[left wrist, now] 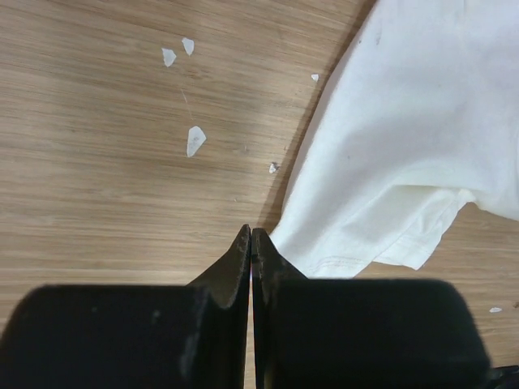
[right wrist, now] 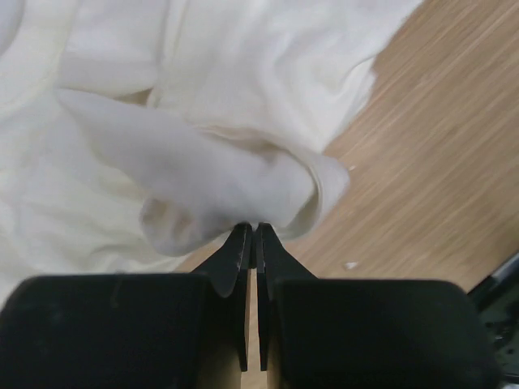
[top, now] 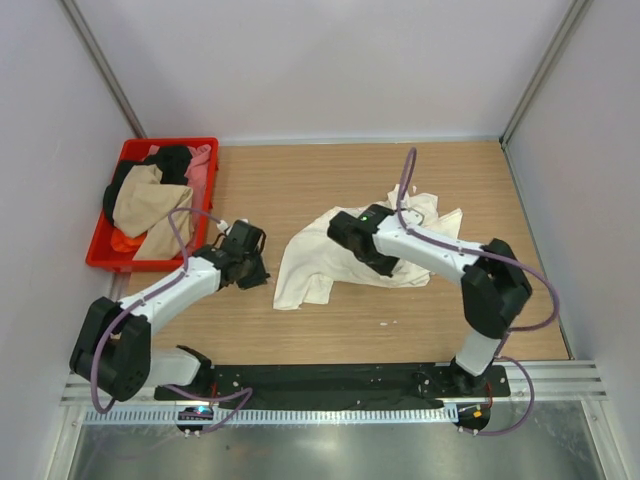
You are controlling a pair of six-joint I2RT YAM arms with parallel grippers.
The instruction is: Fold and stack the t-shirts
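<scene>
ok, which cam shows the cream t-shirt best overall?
Top external: nearly the whole cream t-shirt shows, lying rumpled on the table, with only a strip hidden under the right arm. Left wrist catches just one hemmed corner. Right wrist shows a bunched fold up close and much of the shirt behind it.

Table is matt wood with fine grain. Shirt is soft, matt cream cloth, creased. Crate is glossy red plastic, fingers matt black plastic, front sheet brushed metal.
</scene>
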